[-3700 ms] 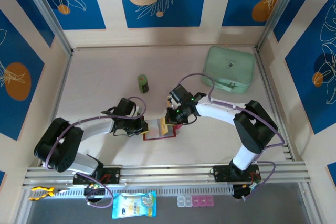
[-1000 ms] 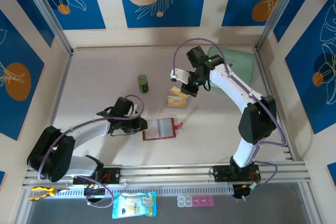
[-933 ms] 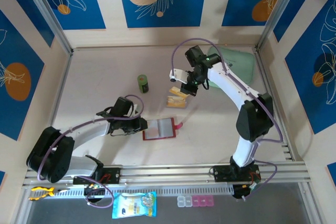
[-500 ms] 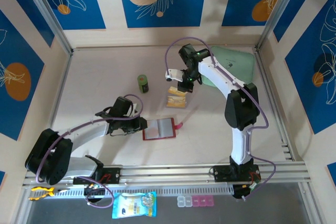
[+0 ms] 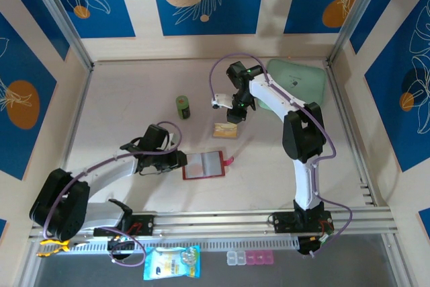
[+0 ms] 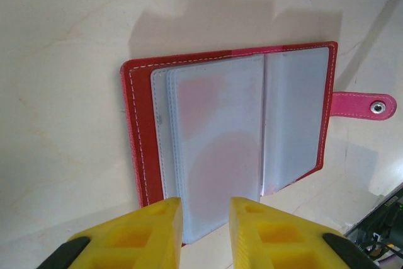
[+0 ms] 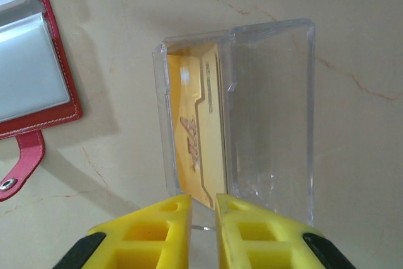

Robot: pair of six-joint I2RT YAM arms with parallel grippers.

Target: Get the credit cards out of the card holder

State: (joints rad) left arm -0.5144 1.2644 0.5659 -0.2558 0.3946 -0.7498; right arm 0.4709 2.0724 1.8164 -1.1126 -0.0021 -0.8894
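The card holder [image 5: 203,165] lies open on the table, a red wallet with greyish sleeves [image 6: 217,143] and a snap tab [image 6: 365,105]. My left gripper [image 5: 179,160] is at its left edge. Its yellow fingers stand a little open [image 6: 206,205] astride the near edge of the sleeves. The tan-yellow credit cards [image 7: 192,133] sit in a clear plastic box [image 7: 271,111] behind the holder [image 7: 25,67]. My right gripper [image 5: 232,115] hovers at the box [image 5: 225,130]. Its jaws are parted by a narrow gap [image 7: 203,201], with the near end of the cards right at the tips.
A green can [image 5: 183,107] stands at the middle back and a mint-green pouch [image 5: 295,85] at the back right. Off the table's near edge lie a snack bag [image 5: 172,262] and a pill box [image 5: 250,257]. Walls close in the sides.
The right gripper, earlier at the holder with a card, has swung back to the clear box and just parted its jaws. The cards now lie flatter in the box. The left gripper has risen a little and opened slightly.
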